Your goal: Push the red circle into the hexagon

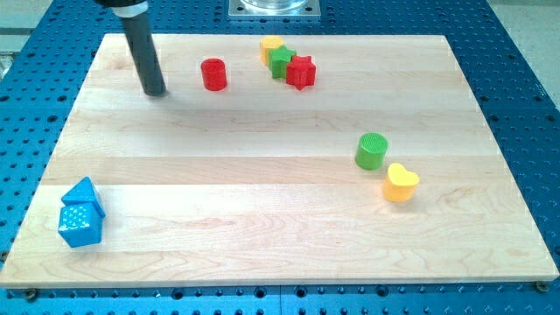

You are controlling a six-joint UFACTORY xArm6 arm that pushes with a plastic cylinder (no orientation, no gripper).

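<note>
A pale wooden board (280, 219) lies on a blue perforated table (525, 79); a metal mounting plate (275, 8) sits just beyond the board's top edge.

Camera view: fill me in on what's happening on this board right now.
A single arm with a dark rod is working a wooden board. My tip rests near the view's top left, just left of the red circle with a gap between them. Further right sits a cluster: a yellow hexagon, a green block and a red star. The red circle stands apart from that cluster, so the push is not yet done.
</note>
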